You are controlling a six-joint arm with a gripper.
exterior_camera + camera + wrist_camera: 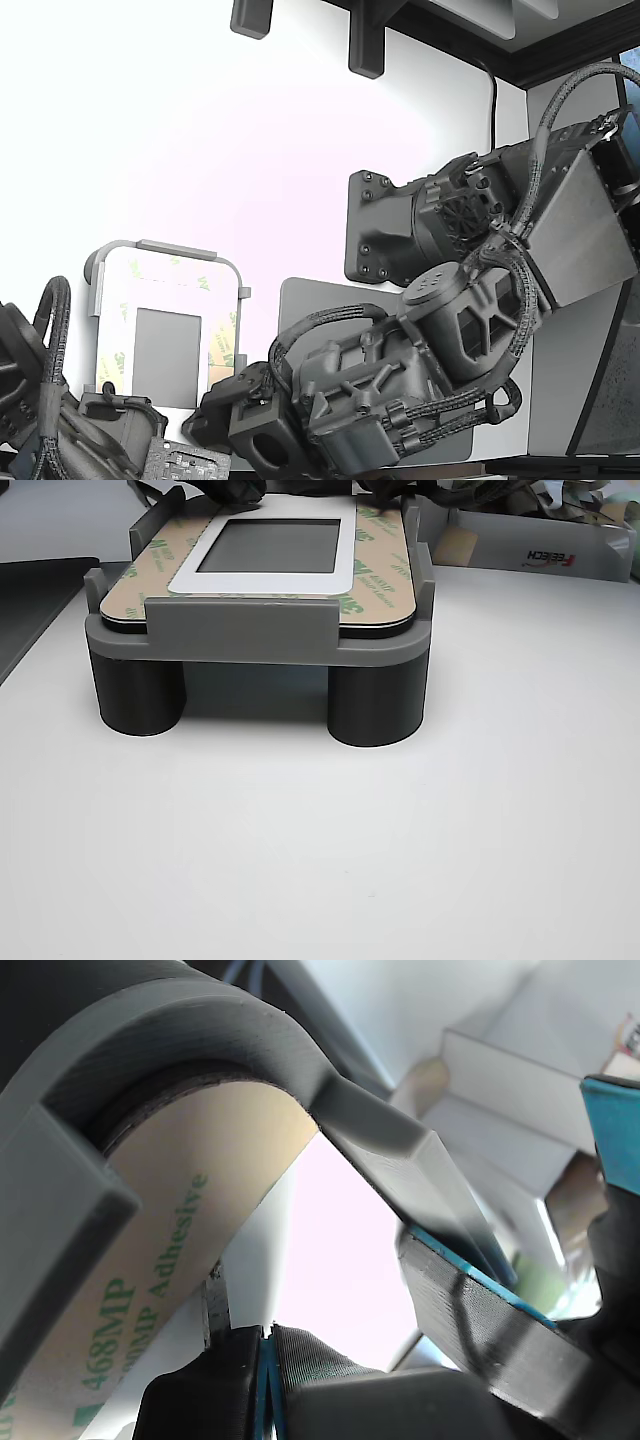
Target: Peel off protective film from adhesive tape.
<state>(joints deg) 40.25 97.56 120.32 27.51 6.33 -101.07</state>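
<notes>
In the exterior view, left to right: grey fixture (96,275) on the white desk (200,150), w/ the white grey-centred plate (165,300) in it. Protective film (113,300) lies flat along its edges, so the adhesive tape underneath isn't exposed, peeling looks not yet begun. Right of that, pincer (215,410) sits at the plate's near-right corner. Wrist view: tan film (190,1230) close by, near blue-padded fingers (470,1270) appear closed, nothing between them; can't tell if touching film.
</notes>
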